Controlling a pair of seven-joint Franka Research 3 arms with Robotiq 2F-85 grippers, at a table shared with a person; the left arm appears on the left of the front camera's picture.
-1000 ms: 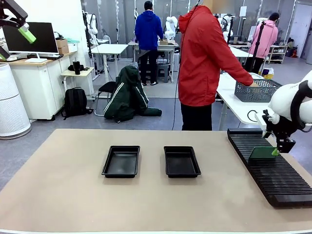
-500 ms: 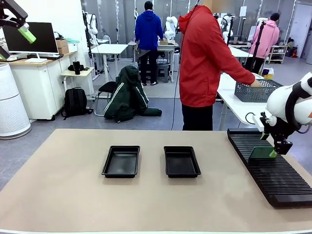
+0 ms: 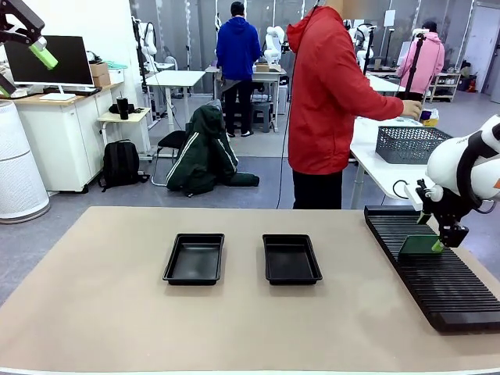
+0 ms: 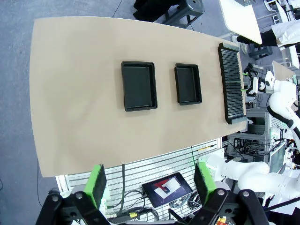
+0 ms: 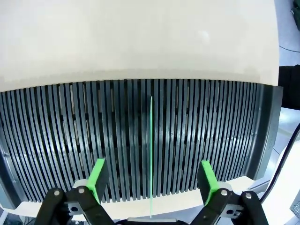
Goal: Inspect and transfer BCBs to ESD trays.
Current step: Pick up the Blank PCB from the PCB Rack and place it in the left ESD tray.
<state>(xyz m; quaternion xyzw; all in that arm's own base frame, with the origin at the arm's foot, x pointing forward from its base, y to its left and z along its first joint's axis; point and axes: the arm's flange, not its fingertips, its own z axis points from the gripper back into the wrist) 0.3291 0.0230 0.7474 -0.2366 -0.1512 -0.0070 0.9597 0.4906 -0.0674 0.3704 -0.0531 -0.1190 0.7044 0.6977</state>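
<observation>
One BCB (image 3: 418,246) stands on edge in a slot of the black ribbed rack (image 3: 437,285) at the table's right. In the right wrist view this BCB (image 5: 151,150) is a thin green line running between the fingers. My right gripper (image 3: 443,239) (image 5: 152,180) is open and straddles the board's near edge, with its pads apart from it. Two empty ESD trays sit side by side mid-table, the left tray (image 3: 194,258) (image 4: 139,86) and the right tray (image 3: 291,258) (image 4: 188,83). High above the table's left end, my left gripper (image 4: 151,183) is open and holds nothing.
A person in a red jacket (image 3: 328,94) stands at the far side, turned toward a side table with a dark mesh basket (image 3: 410,144), one hand raised past it. The brown table (image 3: 117,312) has free room around the trays.
My right gripper held nearly still over the board. The person's hand lifted from the mesh basket and reached farther right. The left arm has not moved.
</observation>
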